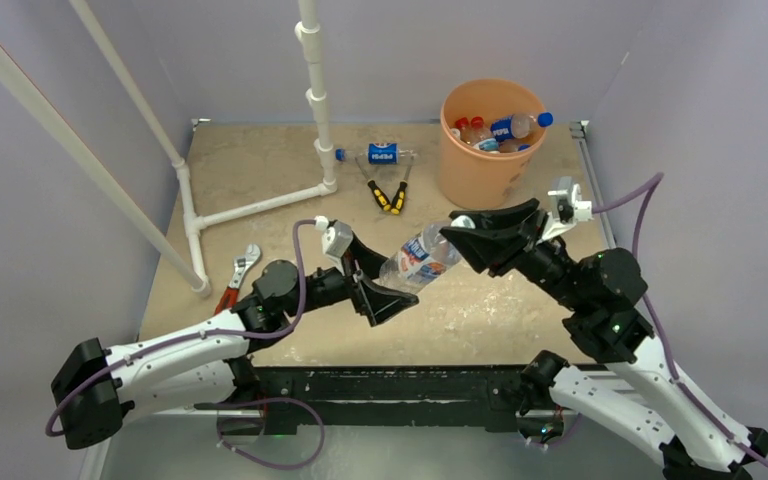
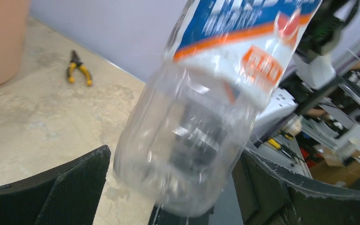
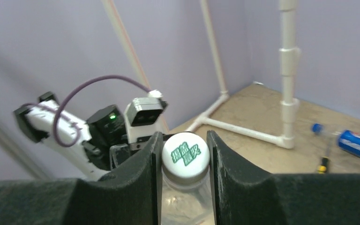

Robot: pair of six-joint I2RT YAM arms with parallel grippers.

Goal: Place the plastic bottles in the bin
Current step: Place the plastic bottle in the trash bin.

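Right fingers (image 3: 136,173) are clamped narrow on the white cap (image 3: 185,151) of a clear, blue-labelled bottle (image 1: 418,258) held in the air above the front middle of the counter (image 1: 260,170). Left fingers (image 2: 75,187) stand wide on either side of its base, a gap showing on one side. Long axis slants from base at the left up to cap at the right; bin (image 1: 475,170) sits at the back right, beyond the right arm, so I judge that arm the nearer carrier.

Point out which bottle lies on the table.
The blue-labelled bottle by the screwdrivers; the rest are in the orange bin or gripped in the right claw.
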